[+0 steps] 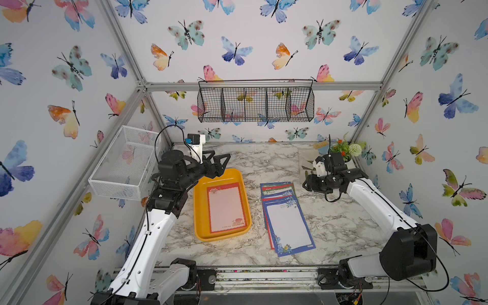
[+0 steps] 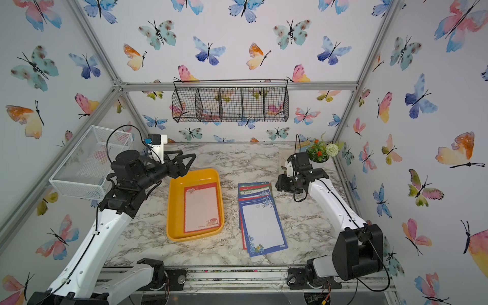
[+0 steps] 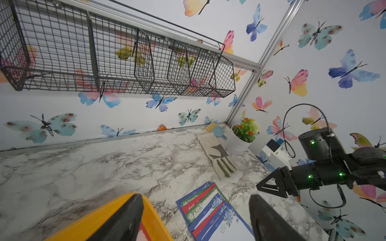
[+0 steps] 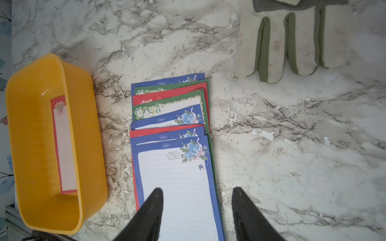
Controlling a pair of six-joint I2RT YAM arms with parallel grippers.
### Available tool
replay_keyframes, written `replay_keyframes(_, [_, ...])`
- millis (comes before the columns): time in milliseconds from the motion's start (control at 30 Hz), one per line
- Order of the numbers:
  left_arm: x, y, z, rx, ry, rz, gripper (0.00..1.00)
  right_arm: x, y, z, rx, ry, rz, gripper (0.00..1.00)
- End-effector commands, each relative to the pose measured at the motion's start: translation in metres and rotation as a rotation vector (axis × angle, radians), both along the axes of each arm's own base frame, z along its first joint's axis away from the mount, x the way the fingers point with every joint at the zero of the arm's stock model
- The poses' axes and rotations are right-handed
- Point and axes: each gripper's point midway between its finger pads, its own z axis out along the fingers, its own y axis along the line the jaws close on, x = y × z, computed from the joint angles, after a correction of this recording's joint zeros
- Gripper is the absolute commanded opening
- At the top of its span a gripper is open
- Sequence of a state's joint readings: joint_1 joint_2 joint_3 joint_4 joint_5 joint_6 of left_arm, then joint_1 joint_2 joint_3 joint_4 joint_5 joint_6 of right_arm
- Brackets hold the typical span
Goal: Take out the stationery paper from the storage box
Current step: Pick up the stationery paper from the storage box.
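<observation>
While spread wide, gripping nothing: left gripper [image 1: 217,161] above rounded rim of glossy yellow-orange plastic storage box [image 1: 200,211], thin red-bordered stationery paper [image 1: 226,208] flat inside; right gripper [image 4: 197,193], also spread, over fanned sheets [image 4: 175,175].

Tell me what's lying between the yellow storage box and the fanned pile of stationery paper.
Nothing: only a bare strip of marble tabletop separates the storage box from the stationery paper pile, clearest in the right wrist view.
</observation>
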State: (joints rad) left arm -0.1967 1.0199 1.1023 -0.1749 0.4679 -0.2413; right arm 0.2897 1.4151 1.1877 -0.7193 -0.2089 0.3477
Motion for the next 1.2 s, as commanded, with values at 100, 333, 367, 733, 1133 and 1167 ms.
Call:
replay_keyframes(100, [-0.01,0.029,-0.069,0.139,0.228,0.151,0.8,0.007,0.047,0.055,0.076,-0.171,0.073,0.56])
replay_keyframes(333, [-0.024,0.053,-0.127,0.237,0.4,0.256,0.79,-0.008,0.119,0.084,0.193,-0.277,0.235,0.55])
replay_keyframes(367, [-0.025,0.057,-0.138,0.251,0.434,0.275,0.79,-0.011,0.129,0.084,0.205,-0.282,0.259,0.55])
replay_keyframes(733, [-0.018,0.079,-0.24,0.364,0.747,0.406,0.78,-0.054,0.222,0.05,0.244,-0.207,0.429,0.54])
replay_keyframes(1133, [-0.001,0.087,-0.3,0.394,0.891,0.441,0.57,-0.059,0.248,-0.001,0.213,-0.114,0.459,0.53])
replay_keyframes(1167, [-0.001,0.087,-0.303,0.398,0.899,0.444,0.55,-0.059,0.249,-0.002,0.213,-0.113,0.459,0.53])
